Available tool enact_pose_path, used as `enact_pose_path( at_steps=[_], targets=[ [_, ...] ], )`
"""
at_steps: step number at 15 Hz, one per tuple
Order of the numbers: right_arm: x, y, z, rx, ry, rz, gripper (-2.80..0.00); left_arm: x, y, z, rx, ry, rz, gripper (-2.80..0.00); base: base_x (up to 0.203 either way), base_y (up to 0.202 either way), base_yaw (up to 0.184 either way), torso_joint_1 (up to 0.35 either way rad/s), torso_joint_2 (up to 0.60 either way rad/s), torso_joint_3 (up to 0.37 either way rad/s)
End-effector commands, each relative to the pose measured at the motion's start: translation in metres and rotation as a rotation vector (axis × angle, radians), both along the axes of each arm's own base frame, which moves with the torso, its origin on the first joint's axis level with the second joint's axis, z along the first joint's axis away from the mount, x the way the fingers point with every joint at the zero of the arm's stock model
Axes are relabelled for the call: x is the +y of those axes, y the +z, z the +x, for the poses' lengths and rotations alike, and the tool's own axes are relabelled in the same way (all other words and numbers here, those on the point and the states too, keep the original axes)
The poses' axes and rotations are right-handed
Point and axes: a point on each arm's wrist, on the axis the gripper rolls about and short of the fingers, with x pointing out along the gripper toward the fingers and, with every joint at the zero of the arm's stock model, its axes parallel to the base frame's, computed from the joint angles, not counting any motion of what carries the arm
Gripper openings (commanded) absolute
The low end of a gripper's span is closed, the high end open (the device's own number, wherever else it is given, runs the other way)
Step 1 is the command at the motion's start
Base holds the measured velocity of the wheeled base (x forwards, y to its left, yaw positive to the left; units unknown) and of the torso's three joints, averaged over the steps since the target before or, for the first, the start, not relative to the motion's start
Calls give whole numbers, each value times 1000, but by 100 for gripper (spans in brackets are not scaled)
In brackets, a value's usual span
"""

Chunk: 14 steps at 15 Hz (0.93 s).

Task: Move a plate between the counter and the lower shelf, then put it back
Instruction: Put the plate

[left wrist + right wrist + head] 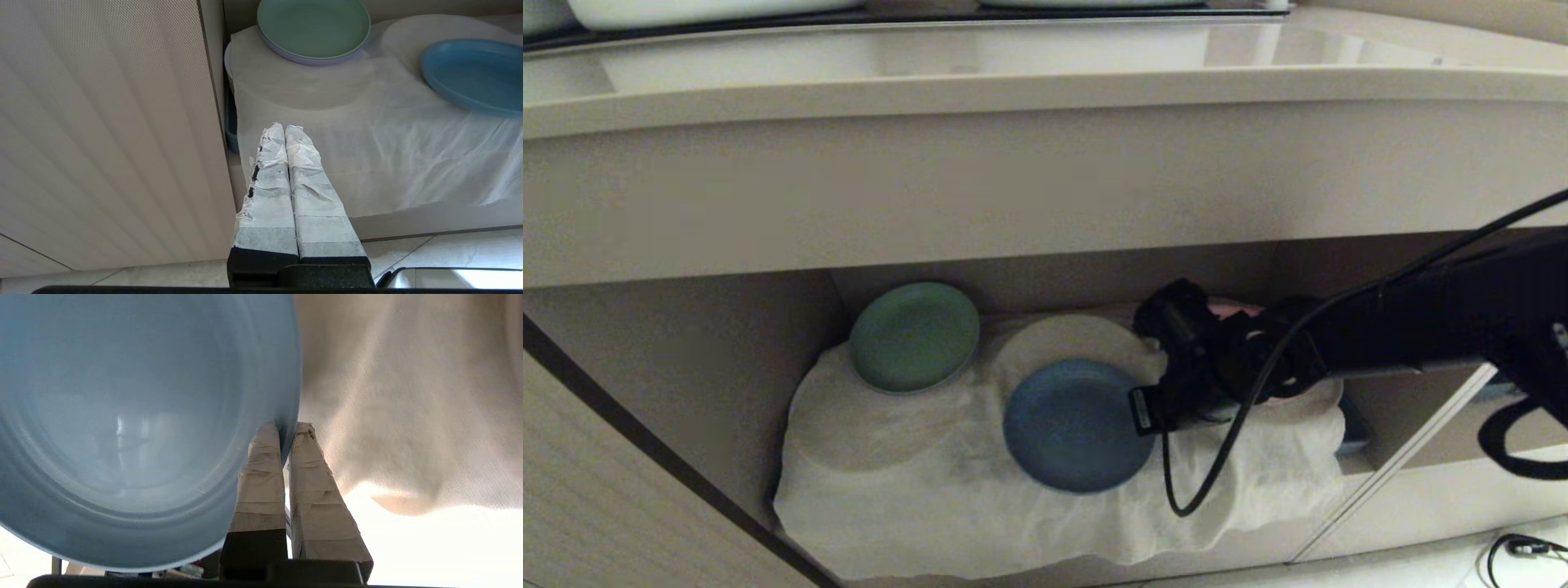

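My head camera looks down past the bench (1045, 90) into the lower shelf (686, 367). My left wrist camera views that shelf from outside; my right sits close against the plate (135, 416).

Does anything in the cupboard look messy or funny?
Yes: the white cloth is wrinkled, with round bumps, as if plates hide under it. The right gripper pinches the blue plate's rim.

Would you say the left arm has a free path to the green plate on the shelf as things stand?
Probably yes: the left gripper points into the lower shelf, with only bare cloth between it and the green plate.
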Motion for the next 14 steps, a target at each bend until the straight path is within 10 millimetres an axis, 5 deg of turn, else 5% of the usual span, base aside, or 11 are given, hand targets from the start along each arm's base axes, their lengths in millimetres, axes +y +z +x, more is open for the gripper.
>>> enact_pose_path(
  at_steps=[1, 14],
  targets=[
    [-5, 8, -6, -11, -3, 7, -280, 0, 0, 0, 0, 1, 0, -280, 0, 0, 0, 0, 0, 0],
    [-37, 19, -38, 3, -39, -19, -280, 0, 0, 0, 0, 0, 0, -280, 0, 0, 0, 0, 0, 0]
  ],
)
